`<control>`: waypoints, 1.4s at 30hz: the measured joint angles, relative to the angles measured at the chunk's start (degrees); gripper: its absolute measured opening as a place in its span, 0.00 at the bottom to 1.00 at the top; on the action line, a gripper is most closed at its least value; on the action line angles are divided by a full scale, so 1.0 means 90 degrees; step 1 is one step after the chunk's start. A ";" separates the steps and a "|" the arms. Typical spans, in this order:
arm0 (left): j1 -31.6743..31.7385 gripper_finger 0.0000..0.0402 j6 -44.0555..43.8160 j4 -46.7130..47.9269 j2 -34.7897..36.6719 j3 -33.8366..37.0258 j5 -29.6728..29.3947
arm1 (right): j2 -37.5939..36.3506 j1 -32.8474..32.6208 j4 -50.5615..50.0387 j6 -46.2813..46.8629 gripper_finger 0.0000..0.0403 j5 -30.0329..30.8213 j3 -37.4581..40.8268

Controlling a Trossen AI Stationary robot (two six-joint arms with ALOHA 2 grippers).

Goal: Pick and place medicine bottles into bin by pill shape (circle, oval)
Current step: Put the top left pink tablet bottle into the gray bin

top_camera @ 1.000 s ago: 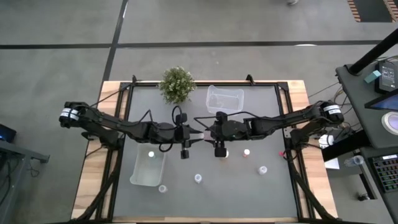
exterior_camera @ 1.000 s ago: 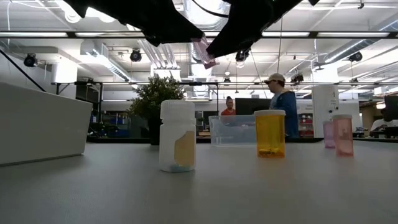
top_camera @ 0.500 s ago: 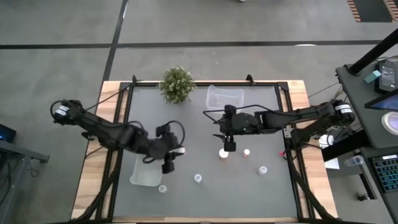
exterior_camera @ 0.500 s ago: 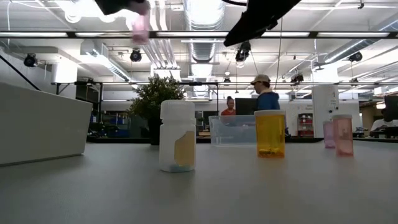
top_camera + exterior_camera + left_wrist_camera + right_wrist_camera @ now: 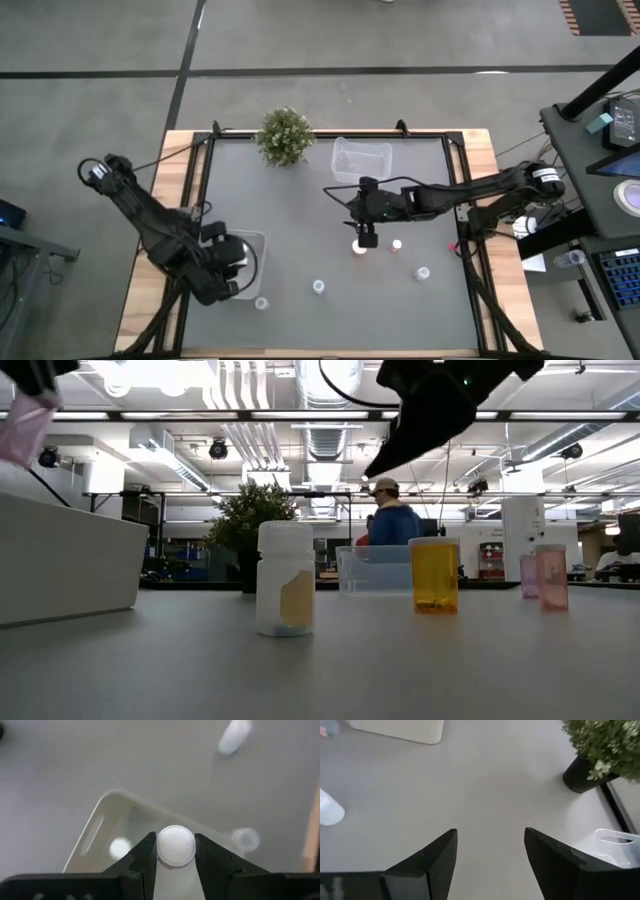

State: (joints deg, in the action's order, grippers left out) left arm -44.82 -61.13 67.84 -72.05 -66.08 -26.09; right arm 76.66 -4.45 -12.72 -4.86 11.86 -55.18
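Observation:
My left gripper [image 5: 235,270] is shut on a pink bottle with a white cap [image 5: 25,425], high above the white bin [image 5: 245,245] at the table's near left. The left wrist view looks down on the cap [image 5: 176,846], the bin [image 5: 107,812] and one bottle [image 5: 120,847] lying in it. My right gripper [image 5: 365,238] is open and empty above the table's middle, right by a pink bottle [image 5: 360,246] and an orange bottle [image 5: 397,244]. Three more bottles stand toward the near edge, one [image 5: 319,287] in the middle, one [image 5: 261,302] left and one [image 5: 422,272] right. My left gripper pinches the pink bottle between its two fingers, one on each side at the level of the white cap [image 5: 162,847]. The fingers point down, from above. The bottle is lifted clear and hangs over the bin, its cap toward the wrist.
A clear bin [image 5: 362,160] stands at the far middle, and a green plant in a dark pot [image 5: 285,135] to its left. In the low view, white [image 5: 285,580], orange [image 5: 434,575] and pink [image 5: 550,577] bottles stand upright. People move in the room behind.
My left gripper has carried the pink bottle from the table's middle, where it met my right gripper, toward the near left edge, and now stands over the white bin. My right gripper has stayed near the middle and shifted a little to the right.

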 joint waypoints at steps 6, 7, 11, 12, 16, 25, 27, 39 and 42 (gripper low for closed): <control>-0.0358 0.24 -0.0831 -0.0190 -0.0002 0.0717 -0.0078 | 0.0005 0.0000 0.0279 0.0035 0.56 -0.0003 0.0226; -0.0373 0.24 -0.0891 -0.0304 -0.0006 0.0878 -0.0114 | 0.0005 0.0000 0.0318 0.0033 0.56 -0.0003 0.0223; -0.0399 0.24 -0.1014 -0.0866 -0.0012 0.1477 -0.0230 | -0.0017 0.0000 0.0345 0.0024 0.56 -0.0003 0.0221; -0.0402 0.24 -0.1016 -0.1033 -0.0012 0.1608 -0.0313 | -0.0017 0.0000 0.0338 0.0024 0.56 -0.0003 0.0221; -0.0396 0.24 -0.1026 -0.1562 -0.0037 0.2070 -0.0506 | -0.0007 0.0000 0.0348 0.0021 0.56 -0.0001 0.0221; -0.0395 0.24 -0.1017 -0.2299 -0.0046 0.2596 -0.0762 | -0.0007 0.0000 0.0356 0.0021 0.56 -0.0003 0.0221; -0.0395 0.24 -0.1015 -0.2458 -0.0046 0.2704 -0.0780 | -0.0007 0.0000 0.0356 0.0021 0.56 -0.0003 0.0221; -0.0395 0.30 -0.0974 -0.2631 -0.0124 0.2805 -0.0780 | -0.0007 0.0000 0.0351 0.0038 0.56 0.0000 0.0221; -0.0395 0.33 -0.0959 -0.2631 -0.0151 0.2805 -0.0780 | -0.0007 0.0000 0.0351 0.0038 0.56 0.0000 0.0221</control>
State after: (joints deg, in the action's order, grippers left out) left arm -48.38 -69.76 44.16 -73.41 -40.84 -33.10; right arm 76.60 -4.45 -9.56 -4.51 11.86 -53.19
